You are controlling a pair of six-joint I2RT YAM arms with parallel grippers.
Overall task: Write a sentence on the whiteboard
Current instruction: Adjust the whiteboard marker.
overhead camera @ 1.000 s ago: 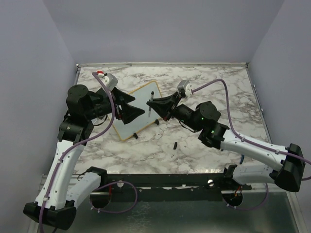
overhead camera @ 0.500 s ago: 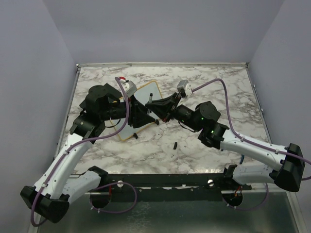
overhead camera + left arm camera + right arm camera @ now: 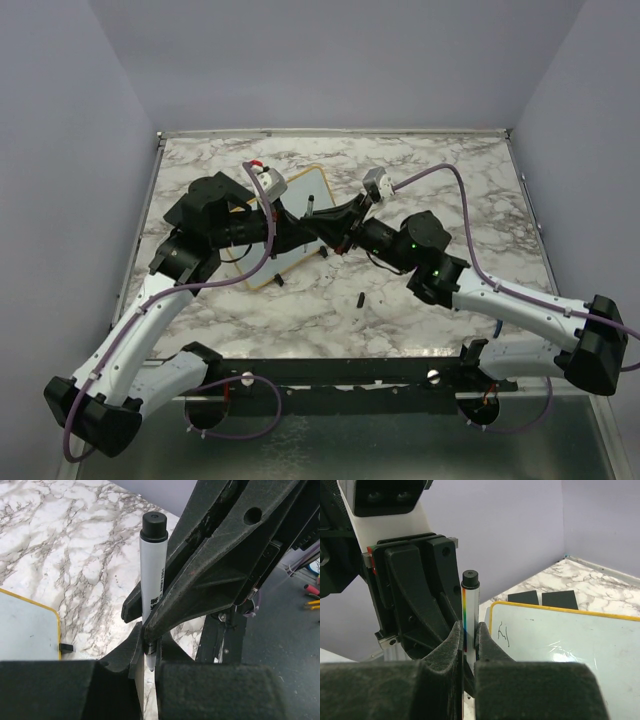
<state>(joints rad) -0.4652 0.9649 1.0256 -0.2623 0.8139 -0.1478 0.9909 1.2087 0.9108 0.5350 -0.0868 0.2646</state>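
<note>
The whiteboard point(image 3: 292, 205), white with a yellow-orange frame, lies tilted on the marble table behind the two grippers. In the right wrist view the whiteboard point(image 3: 570, 650) carries one short dark scribble point(image 3: 504, 634) near its corner. A white marker point(image 3: 470, 611) with a black end stands upright above the board's near edge. My right gripper point(image 3: 469, 630) is shut on its barrel. My left gripper point(image 3: 148, 647) meets it from the other side and is shut on the marker point(image 3: 152, 580) at its lower tip. In the top view the left gripper point(image 3: 298, 232) and right gripper point(image 3: 324, 228) touch nose to nose.
A small black cap-like piece point(image 3: 359, 298) lies on the marble in front of the right arm. Two flat black blocks point(image 3: 523, 597) point(image 3: 560, 599) sit beyond the board's far edge. Purple walls close in the table on three sides.
The left arm swung right from the board's left side to the marker, and its open jaws closed on the marker's lower end. The right arm kept holding the marker in place.
</note>
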